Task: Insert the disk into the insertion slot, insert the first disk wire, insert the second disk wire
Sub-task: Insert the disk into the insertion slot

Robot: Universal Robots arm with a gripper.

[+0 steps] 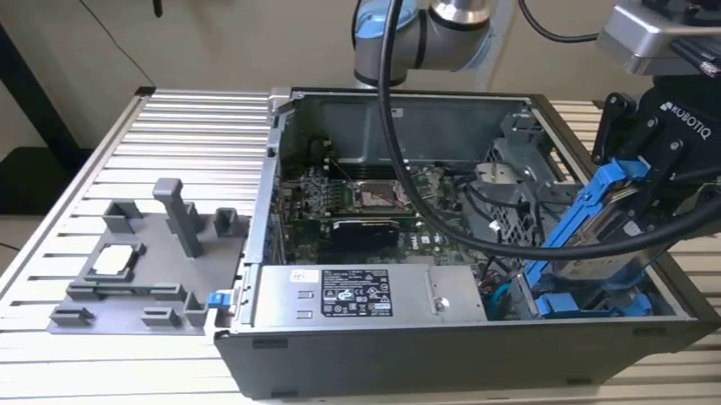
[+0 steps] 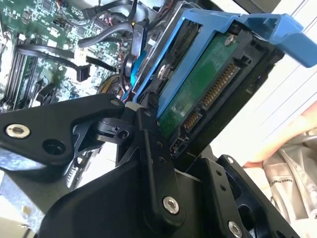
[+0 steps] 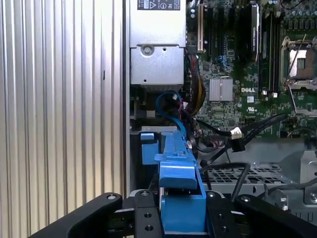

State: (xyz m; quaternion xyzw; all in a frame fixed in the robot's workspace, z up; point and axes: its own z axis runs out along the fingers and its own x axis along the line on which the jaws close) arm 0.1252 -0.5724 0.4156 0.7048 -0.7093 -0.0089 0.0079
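Gripper (image 1: 634, 184) clamps the disk (image 1: 595, 226) (tilted, blue carrier up) over the slot (image 1: 588, 304) at the case (image 1: 451, 359) corner, exterior view's right.

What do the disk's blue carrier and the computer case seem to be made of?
The blue carrier around the disk looks like moulded plastic: even bright colour, soft sheen, rounded edges. The computer case seems to be sheet metal: dull grey, thin folded walls.
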